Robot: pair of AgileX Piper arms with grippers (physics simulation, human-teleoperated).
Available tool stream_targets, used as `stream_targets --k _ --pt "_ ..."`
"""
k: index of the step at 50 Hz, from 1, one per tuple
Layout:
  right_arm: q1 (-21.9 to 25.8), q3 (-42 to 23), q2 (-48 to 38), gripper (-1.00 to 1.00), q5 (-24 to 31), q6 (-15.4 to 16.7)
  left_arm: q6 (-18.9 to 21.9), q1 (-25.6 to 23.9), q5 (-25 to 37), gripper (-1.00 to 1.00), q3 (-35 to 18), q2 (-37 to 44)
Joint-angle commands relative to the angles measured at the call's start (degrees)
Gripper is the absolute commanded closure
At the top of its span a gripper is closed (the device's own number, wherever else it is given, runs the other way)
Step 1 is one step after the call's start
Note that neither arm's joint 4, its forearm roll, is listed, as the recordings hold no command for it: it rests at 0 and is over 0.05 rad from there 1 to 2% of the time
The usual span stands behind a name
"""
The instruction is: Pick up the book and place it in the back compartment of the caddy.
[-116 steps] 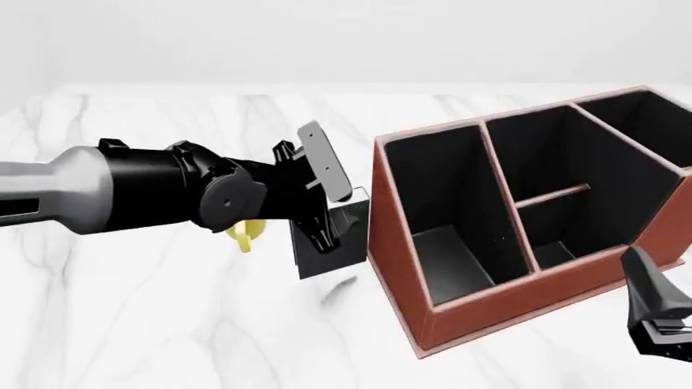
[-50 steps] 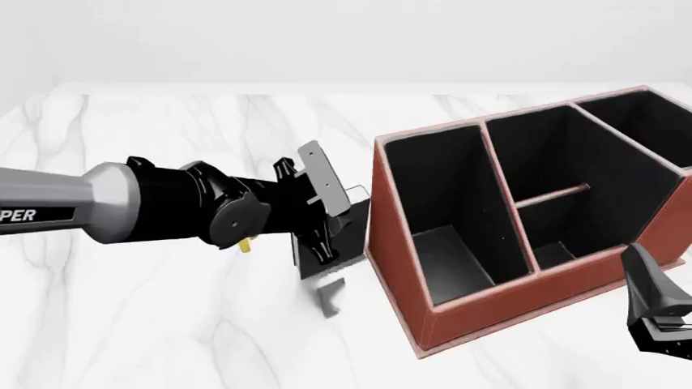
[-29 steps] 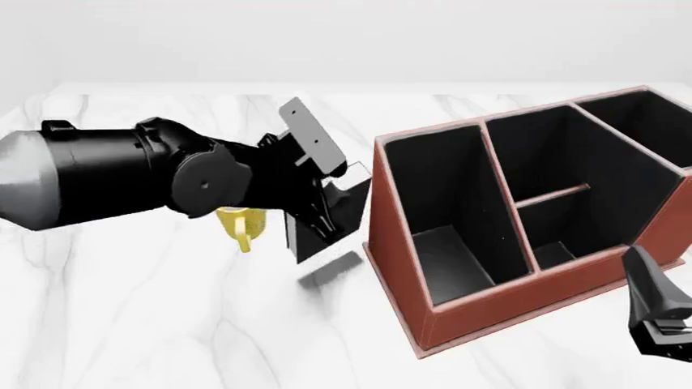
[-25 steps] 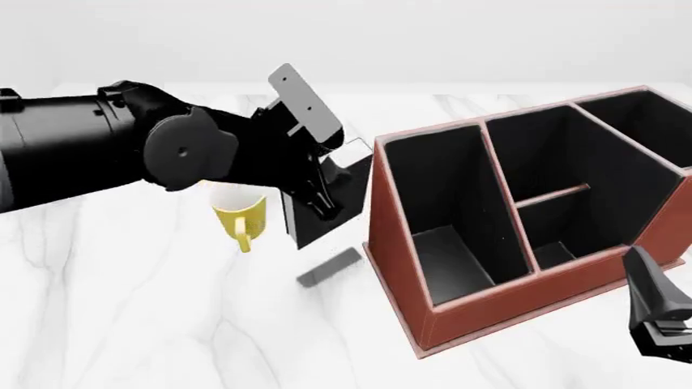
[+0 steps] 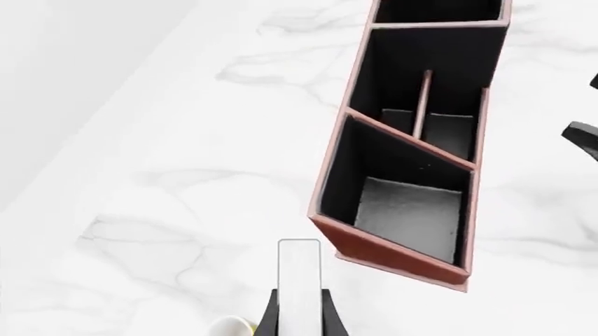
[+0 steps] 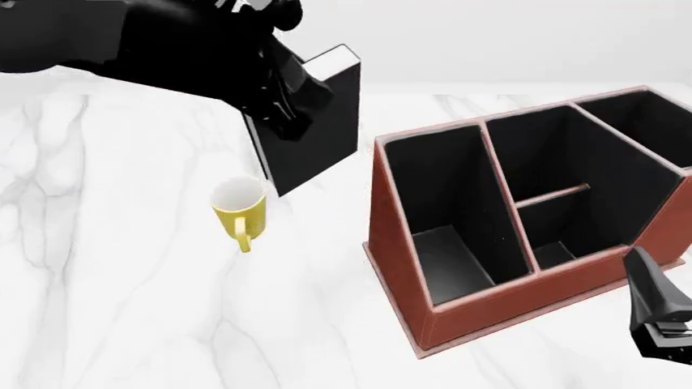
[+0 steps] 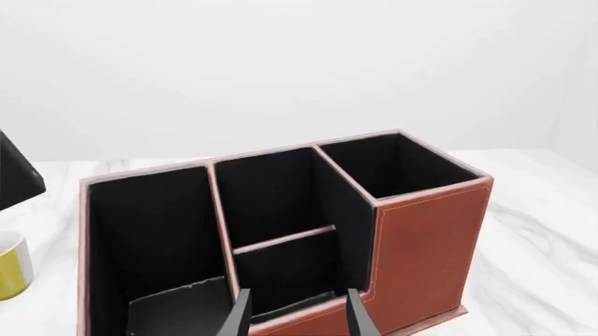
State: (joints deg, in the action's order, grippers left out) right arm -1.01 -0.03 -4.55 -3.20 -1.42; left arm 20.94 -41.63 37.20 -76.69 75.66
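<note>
The book (image 6: 319,121), black with white page edges, hangs in the air well above the table, left of the caddy (image 6: 476,300). My left gripper (image 6: 288,109) is shut on it; in the left wrist view the book's white edge (image 5: 300,276) sits between the two fingers. The reddish-brown caddy (image 5: 393,245) stands at the right, and its back compartment (image 6: 540,158) lies behind the low divider (image 6: 553,196). My right gripper (image 7: 299,315) is open in front of the caddy's near wall, low at the front right (image 6: 657,324).
A yellow mug (image 6: 240,212) stands upright on the white marble table (image 6: 130,308), below and left of the book. The caddy's long cell (image 6: 449,259) is nearest the book. The mug (image 7: 10,266) also shows at the edge of the right wrist view.
The left arm has lifted the book from beside the caddy's left wall up and back, uncovering the mug. The right gripper has stayed where it was.
</note>
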Motion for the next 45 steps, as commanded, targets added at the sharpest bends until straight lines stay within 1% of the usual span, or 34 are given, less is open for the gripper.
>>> stream_targets --k 1,9,10,11,12,13,14,16,18,19,20,21,23,24,25,27,30,32,33,34,39,40,45 --pt "-0.02 0.03 0.31 -1.0 0.27 0.03 0.12 -2.37 3.56 1.0 -6.01 -2.54" --pt "0.02 0.03 0.3 -1.0 0.24 0.07 -0.2 -5.67 5.37 1.0 -9.05 -2.76" --pt "0.01 0.03 0.29 -1.0 0.22 0.05 -0.71 -6.58 5.83 1.0 -9.76 -2.53" --pt "0.01 0.03 0.28 -1.0 0.22 0.05 -0.71 -6.58 5.84 1.0 -9.78 -2.52" --pt "0.04 0.03 0.28 -1.0 0.2 0.05 0.5 -6.57 5.55 1.0 -9.71 -2.44" --pt "0.05 0.03 0.32 -1.0 0.23 0.04 0.03 -7.14 5.87 1.0 -10.2 -2.17" --pt "0.07 0.03 0.48 -1.0 0.37 0.07 0.2 -7.95 6.22 1.0 -11.49 -1.67" --pt "0.08 0.03 0.52 -1.0 0.4 0.08 0.02 -8.76 6.62 1.0 -12.25 -1.39" --pt "0.12 0.03 0.52 -1.0 0.39 0.14 1.0 -9.79 7.19 1.0 -13.65 -0.8" --pt "0.11 0.03 0.52 -1.0 0.39 0.12 0.63 -10.27 7.81 1.0 -14.78 -0.45" --pt "0.12 0.03 0.34 -1.0 0.23 0.14 0.96 -11.01 9.13 1.0 -17.09 0.39" --pt "0.12 0.03 0.32 -1.0 0.21 0.14 0.96 -11.01 9.17 1.0 -17.17 0.42" --pt "0.12 0.03 -0.03 -1.0 -0.1 0.14 1.21 -11.3 9.89 1.0 -19.18 1.5" --pt "0.14 0.03 -0.09 -1.0 -0.16 0.14 1.92 -11.65 9.78 1.0 -19.45 1.75" --pt "0.17 0.03 -0.08 -1.0 -0.14 0.15 1.44 -12.23 10.12 1.0 -20.81 2.55" --pt "0.19 0.03 0.0 -1.0 -0.07 0.15 2.21 -12.94 9.8 1.0 -21.73 3.41" --pt "0.2 0.03 0.23 -1.0 0.12 0.11 1.78 -14.59 9.14 1.0 -24.15 5.72" --pt "0.2 0.03 0.37 -1.0 0.24 0.1 1.7 -15.0 8.93 1.0 -24.68 6.44" --pt "0.21 0.03 0.52 -1.0 0.38 0.12 2.55 -15.5 8.24 1.0 -24.4 6.87" --pt "0.21 0.02 0.52 -1.0 0.37 0.14 1.9 -16.25 7.13 1.0 -25.29 8.57" --pt "0.18 0.02 0.3 -1.0 0.18 0.08 2.2 -18.05 4.52 1.0 -25.19 11.54" --pt "0.17 0.01 -0.17 -1.0 -0.26 0.09 1.58 -18.35 4.38 1.0 -25.6 12.27" --pt "0.16 0.01 -0.43 -1.0 -0.48 -0.03 1.72 -19.1 2.49 1.0 -26.62 15.49"
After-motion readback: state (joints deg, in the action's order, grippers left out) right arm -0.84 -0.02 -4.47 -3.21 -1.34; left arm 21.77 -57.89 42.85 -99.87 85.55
